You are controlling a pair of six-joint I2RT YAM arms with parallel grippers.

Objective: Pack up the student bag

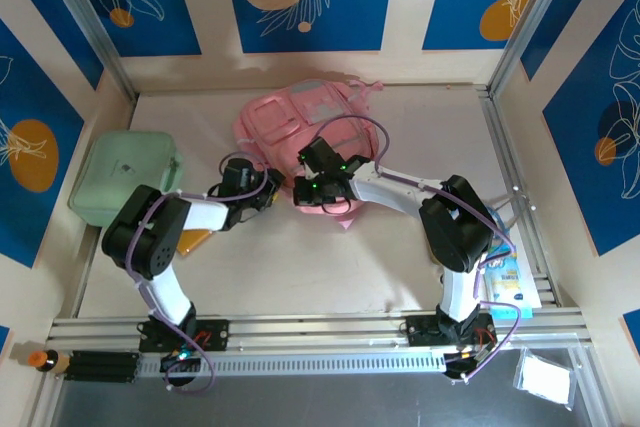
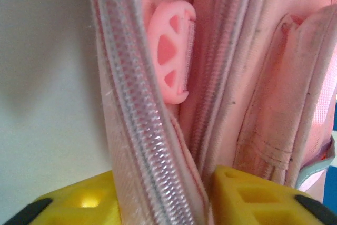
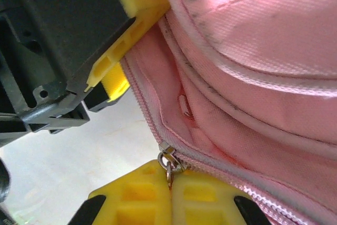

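Student bag point(image 1: 285, 125), one, green case point(image 1: 125, 175), one

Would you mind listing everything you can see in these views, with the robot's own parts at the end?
student bag: one, pink, far middle of table
zip pull: one, silver, on the bag's zip
buckle: one, pink, on the bag
case: one, mint green, table's left side
packet: one, blue and white, beside right arm's base
pouch: one, clear, near right corner
small item: one, orange, half hidden under left arm
table: one, pale, beneath the bag
left tool: one, yellow fingers, closing on the bag's zip edge
right tool: one, yellow fingers, shut on the zip pull
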